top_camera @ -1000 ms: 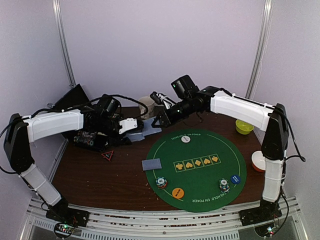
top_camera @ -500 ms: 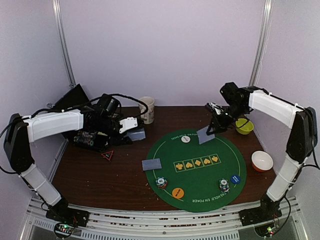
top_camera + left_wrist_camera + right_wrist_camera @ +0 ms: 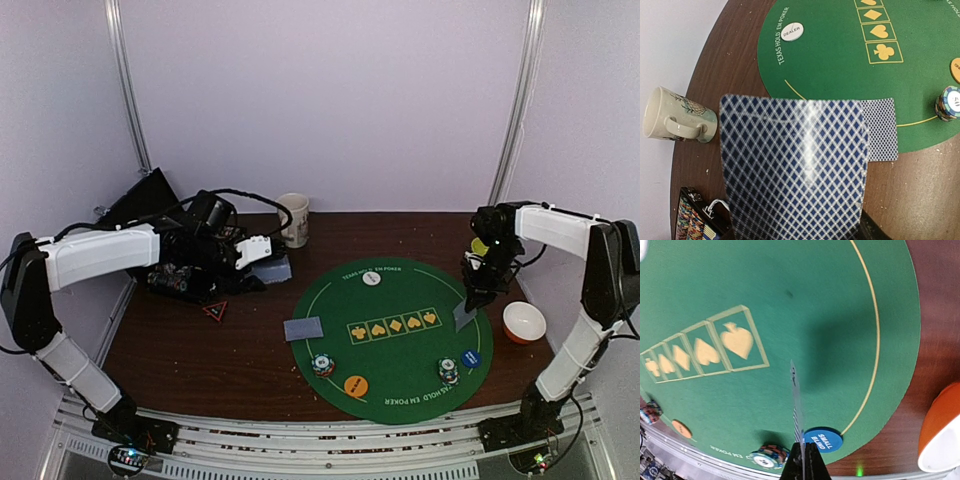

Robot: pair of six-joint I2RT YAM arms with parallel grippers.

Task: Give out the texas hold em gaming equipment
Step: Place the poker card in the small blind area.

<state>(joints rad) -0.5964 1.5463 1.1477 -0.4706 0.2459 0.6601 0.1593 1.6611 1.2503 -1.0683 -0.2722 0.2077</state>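
Observation:
My left gripper [image 3: 262, 258] is shut on a deck of blue-backed cards [image 3: 795, 170] over the table left of the green mat [image 3: 400, 300]. One card [image 3: 304, 328] lies face down on the mat's left edge; it also shows in the left wrist view [image 3: 883, 130]. My right gripper [image 3: 478, 296] is shut on a single card [image 3: 797, 410], held on edge just above the mat's right side, near the blue disc [image 3: 823, 440]. Chip stacks [image 3: 322, 365] [image 3: 449, 371], an orange disc [image 3: 356, 385] and a white dealer disc [image 3: 371, 279] sit on the mat.
A beige mug [image 3: 293, 218] stands behind the mat at the back. An orange-and-white bowl [image 3: 524, 322] sits right of the mat, close to my right arm. A black chip case [image 3: 180, 278] and a small red triangle [image 3: 215, 310] lie at the left.
My right arm has swung from the deck at the back left across to the mat's right side and lowered, carrying one card. The left arm has stayed put with the deck.

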